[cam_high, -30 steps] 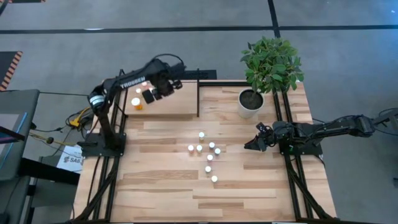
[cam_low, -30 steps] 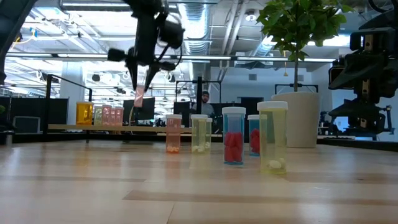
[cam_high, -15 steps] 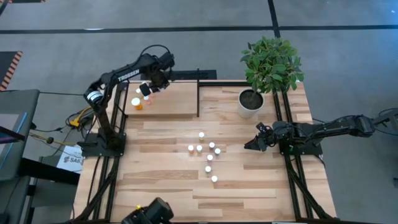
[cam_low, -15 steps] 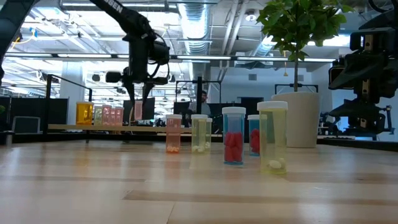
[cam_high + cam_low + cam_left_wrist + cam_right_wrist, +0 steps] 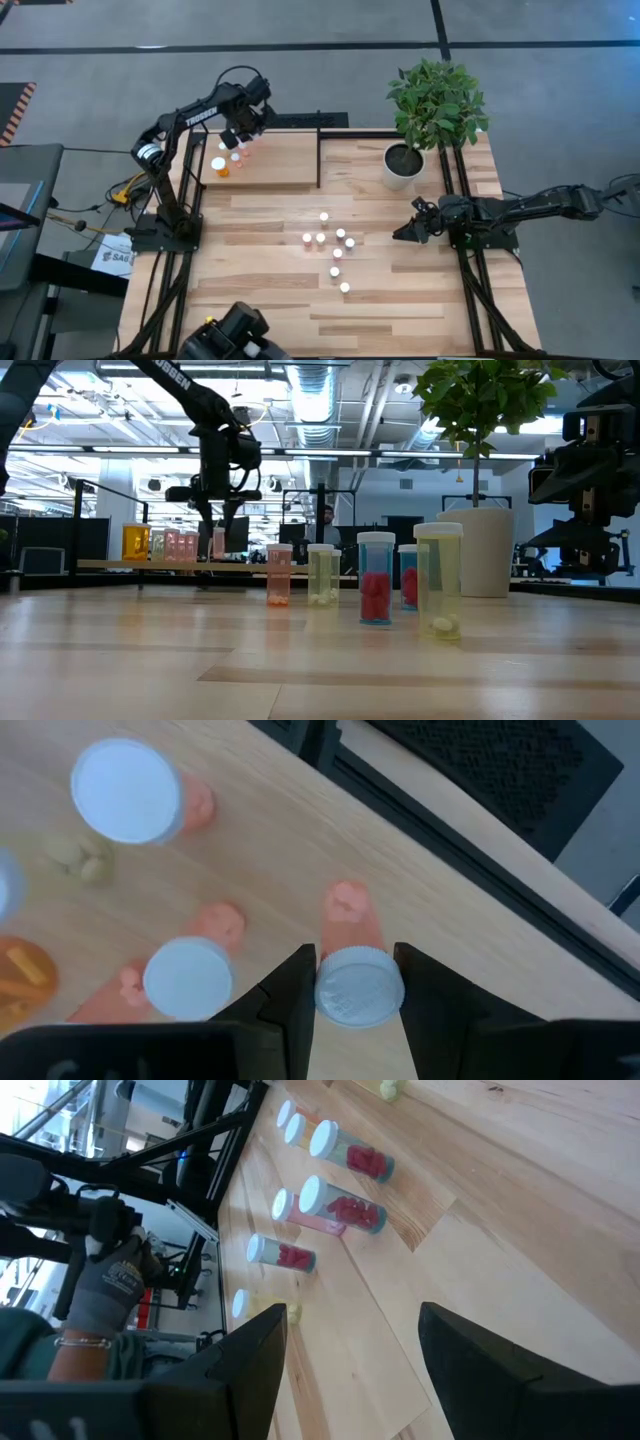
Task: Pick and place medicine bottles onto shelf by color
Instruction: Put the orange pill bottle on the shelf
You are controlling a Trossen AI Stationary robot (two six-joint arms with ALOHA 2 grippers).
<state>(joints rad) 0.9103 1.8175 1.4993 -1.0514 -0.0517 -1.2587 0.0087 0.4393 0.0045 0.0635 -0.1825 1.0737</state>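
My left fingers (image 5: 356, 982) clamp a white-capped pink bottle (image 5: 355, 965) between them, held upright over the shelf (image 5: 290, 160) at the worktop's (image 5: 400, 300) far left corner. Just beside them stand three more pink bottles (image 5: 185, 975), with an orange bottle (image 5: 219, 166) near. My right fingers (image 5: 400, 234) rest open low at the worktop's right side, well apart from the cluster of bottles (image 5: 330, 245) ahead of them.

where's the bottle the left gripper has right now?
High view: far-left corner, over the shelf. The left gripper holds the pink bottle by its cap, beside other bottles already there, including an orange bottle.
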